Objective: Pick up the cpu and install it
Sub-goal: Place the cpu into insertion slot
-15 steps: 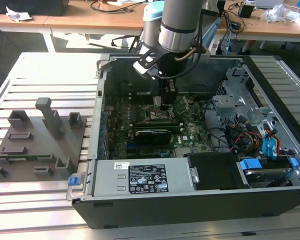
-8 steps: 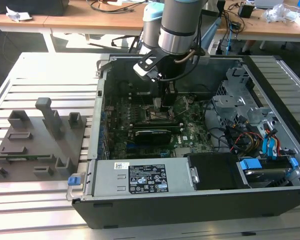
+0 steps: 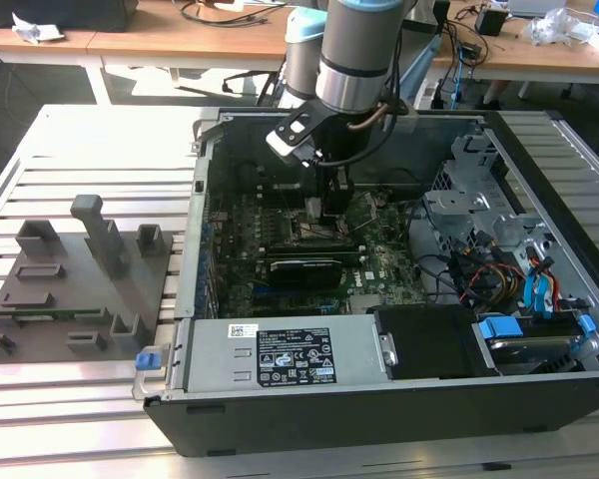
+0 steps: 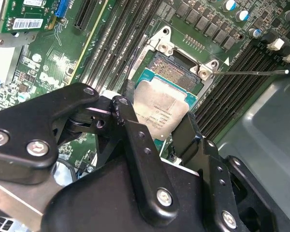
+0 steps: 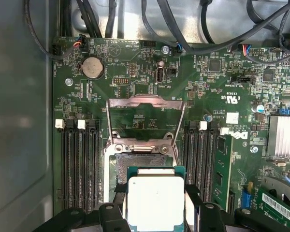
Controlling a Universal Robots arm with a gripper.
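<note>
The cpu (image 5: 156, 200) is a small square chip with a silvery top plate and a green rim. My gripper (image 5: 156, 212) is shut on it, a black finger (image 5: 119, 205) pressing on each of two opposite edges. In the second wrist view the cpu (image 4: 160, 110) hangs slightly tilted just over the open socket (image 4: 176, 72), between the gripper (image 4: 157, 126) fingers. The socket (image 5: 135, 162) has its metal load plate (image 5: 146, 102) swung up and its thin lever (image 4: 251, 72) out to the side. In the exterior view the gripper (image 3: 322, 205) reaches down into the computer case (image 3: 379, 409) over the motherboard.
Memory slots (image 5: 79, 164) flank the socket on both sides. A long black card (image 3: 304, 269) lies on the board in front of the gripper. Cables and drive cages (image 3: 489, 249) fill the case's right part. A grey fixture (image 3: 70, 279) sits on the table at the exterior view's left.
</note>
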